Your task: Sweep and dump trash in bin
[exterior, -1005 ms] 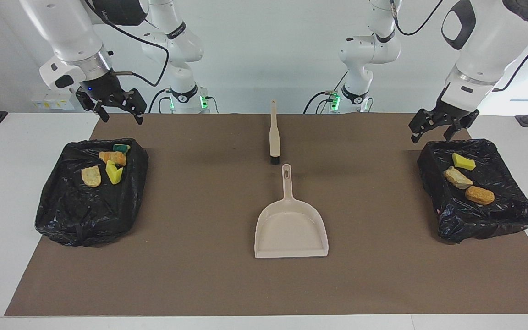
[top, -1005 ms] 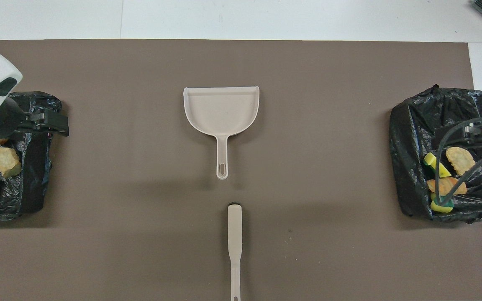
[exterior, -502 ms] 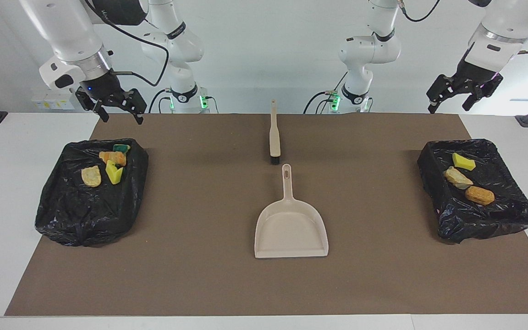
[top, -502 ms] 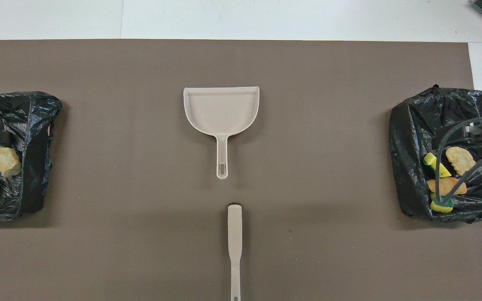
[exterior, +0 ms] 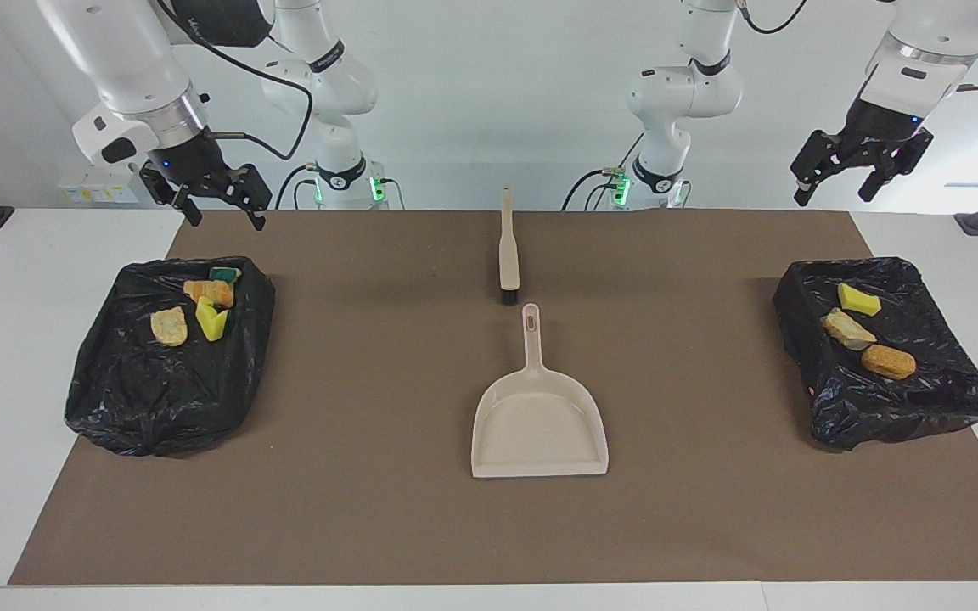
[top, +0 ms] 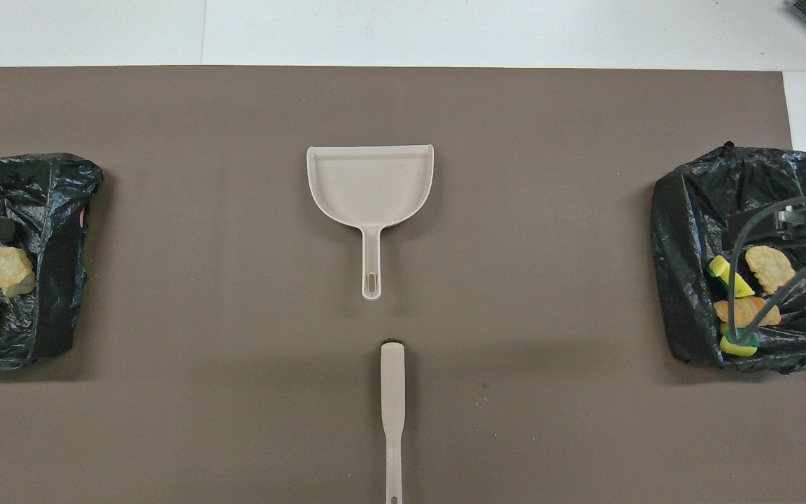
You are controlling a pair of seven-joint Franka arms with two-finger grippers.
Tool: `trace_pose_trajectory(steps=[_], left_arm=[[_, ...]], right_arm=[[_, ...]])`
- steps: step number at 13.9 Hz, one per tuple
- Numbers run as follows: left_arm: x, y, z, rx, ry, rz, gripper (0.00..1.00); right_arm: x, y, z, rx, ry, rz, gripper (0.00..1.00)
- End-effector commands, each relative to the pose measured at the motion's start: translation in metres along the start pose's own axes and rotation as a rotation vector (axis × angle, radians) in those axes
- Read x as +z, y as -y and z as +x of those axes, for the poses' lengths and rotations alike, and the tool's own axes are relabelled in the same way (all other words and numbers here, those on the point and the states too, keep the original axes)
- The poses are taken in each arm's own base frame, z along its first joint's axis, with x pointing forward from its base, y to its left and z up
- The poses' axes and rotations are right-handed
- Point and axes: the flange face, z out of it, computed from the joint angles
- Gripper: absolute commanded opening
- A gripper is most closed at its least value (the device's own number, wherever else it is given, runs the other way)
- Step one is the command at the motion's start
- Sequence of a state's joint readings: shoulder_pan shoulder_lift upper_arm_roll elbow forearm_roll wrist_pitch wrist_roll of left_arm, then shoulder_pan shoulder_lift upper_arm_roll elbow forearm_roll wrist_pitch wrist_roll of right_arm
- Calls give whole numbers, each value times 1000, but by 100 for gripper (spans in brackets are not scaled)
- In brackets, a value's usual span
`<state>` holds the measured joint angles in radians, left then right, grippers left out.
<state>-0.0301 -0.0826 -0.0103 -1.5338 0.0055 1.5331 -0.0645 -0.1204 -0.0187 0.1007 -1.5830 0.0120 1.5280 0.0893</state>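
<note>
All the trash lies in two black-bagged bins. The bin (exterior: 158,416) at the right arm's end holds several scraps, among them a bread chunk (exterior: 171,327) and a yellow-green sponge (exterior: 211,321). The bin (exterior: 896,416) at the left arm's end holds a yellow sponge (exterior: 858,299) and two brown chunks (exterior: 888,361). My right gripper (exterior: 228,222) hangs open high over its bin. High over the other bin, my left gripper (exterior: 832,199) is open and empty.
A beige dustpan (exterior: 540,424) lies mid-mat with its handle toward the robots. The beige brush (exterior: 508,255) lies in line with that handle, nearer the robots, bristles toward the pan. The brown mat (exterior: 370,382) between the bins carries nothing else.
My left gripper has risen a little higher above its bin. The right arm, trash, dustpan and brush have not moved.
</note>
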Motion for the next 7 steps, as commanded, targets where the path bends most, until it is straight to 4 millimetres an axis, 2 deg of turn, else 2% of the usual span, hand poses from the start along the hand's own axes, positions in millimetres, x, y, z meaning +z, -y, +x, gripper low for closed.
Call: trace_pose_trajectory(steps=[1,7], left_arm=[[-1,2,-11,0,10,-7,100],[-1,0,-16,12,33,-4,100]], right_arm=[[-4,0,1,18,5,0,100],[-3,0,1,18,7,0,100]])
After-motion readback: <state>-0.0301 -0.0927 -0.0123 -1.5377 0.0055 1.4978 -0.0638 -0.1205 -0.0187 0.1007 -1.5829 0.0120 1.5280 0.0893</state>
